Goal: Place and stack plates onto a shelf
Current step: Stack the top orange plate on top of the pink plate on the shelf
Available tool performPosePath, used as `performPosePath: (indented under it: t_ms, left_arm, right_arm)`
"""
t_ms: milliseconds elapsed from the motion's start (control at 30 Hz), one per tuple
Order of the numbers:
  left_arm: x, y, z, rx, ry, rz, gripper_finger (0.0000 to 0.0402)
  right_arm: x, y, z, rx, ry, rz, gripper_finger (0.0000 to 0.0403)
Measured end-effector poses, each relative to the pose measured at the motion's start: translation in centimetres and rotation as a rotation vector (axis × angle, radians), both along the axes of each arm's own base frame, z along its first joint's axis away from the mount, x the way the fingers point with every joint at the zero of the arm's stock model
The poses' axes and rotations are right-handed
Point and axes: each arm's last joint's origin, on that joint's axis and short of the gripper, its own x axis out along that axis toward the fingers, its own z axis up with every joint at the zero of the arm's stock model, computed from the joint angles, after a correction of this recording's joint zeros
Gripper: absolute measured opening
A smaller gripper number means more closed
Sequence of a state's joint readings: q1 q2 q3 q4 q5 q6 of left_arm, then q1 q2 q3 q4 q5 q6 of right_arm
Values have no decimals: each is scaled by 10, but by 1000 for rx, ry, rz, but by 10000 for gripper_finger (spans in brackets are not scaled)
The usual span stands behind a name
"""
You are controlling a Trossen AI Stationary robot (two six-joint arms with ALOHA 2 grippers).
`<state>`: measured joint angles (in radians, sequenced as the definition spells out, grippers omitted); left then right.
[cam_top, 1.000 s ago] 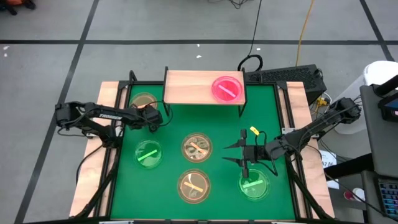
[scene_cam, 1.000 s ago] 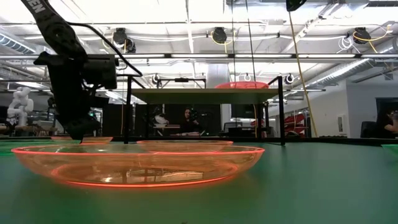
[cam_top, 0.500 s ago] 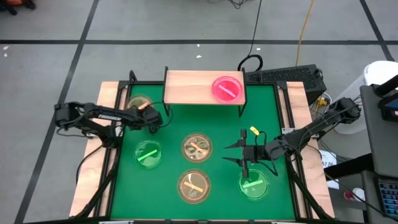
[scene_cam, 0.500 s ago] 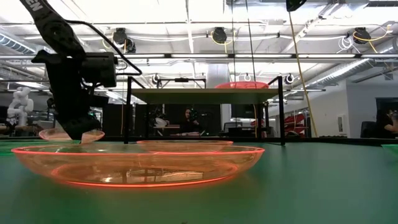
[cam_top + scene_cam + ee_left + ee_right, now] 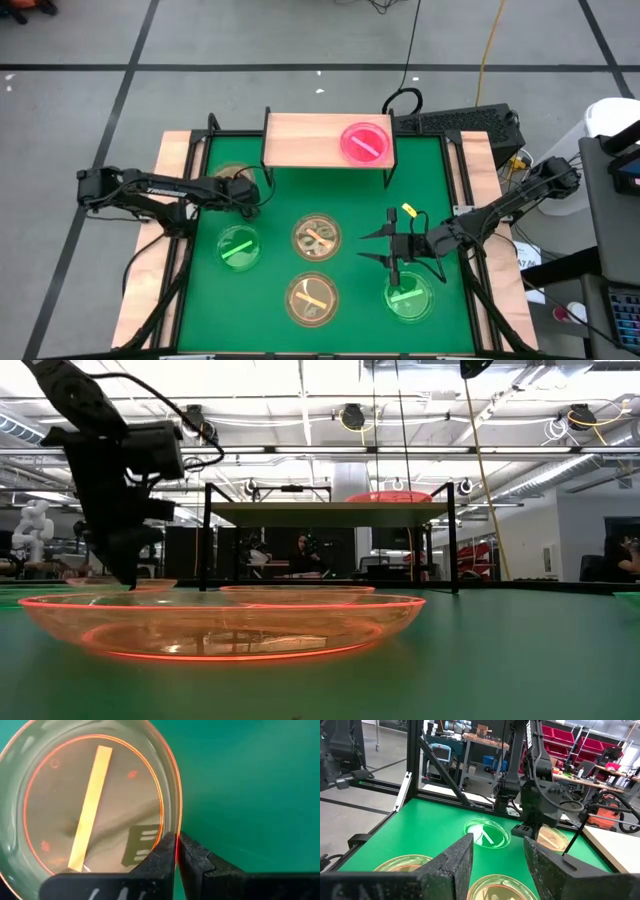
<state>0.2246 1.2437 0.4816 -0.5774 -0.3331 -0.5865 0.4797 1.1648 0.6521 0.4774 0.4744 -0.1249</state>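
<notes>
Jaws status

Left gripper (image 5: 176, 851) pinches the rim of the amber plate (image 5: 90, 805) (yellow stripe) on the green surface (image 5: 440, 190). Right gripper (image 5: 385, 248) jaws spread above the green plate (image 5: 409, 298). Pink plate (image 5: 365, 142) sits on the shelf (image 5: 300, 140).

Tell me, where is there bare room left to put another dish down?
The shelf is bare left of the pink plate. The mat is free under the shelf's right end. The middle is crowded: two amber plates and two green plates.

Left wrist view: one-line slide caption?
Left gripper jaws pinch the rim of an amber plate on the green mat.
</notes>
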Motion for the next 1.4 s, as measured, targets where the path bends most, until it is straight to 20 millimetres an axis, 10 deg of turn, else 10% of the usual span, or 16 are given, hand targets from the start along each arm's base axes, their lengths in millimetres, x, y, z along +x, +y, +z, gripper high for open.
performPosePath:
  t_ms: [1400]
  left_arm:
    - [-8, -65, 149, 177, -1309, -618, 21]
  right_arm:
    - [-22, -3, 20, -28, -46, -22, 155]
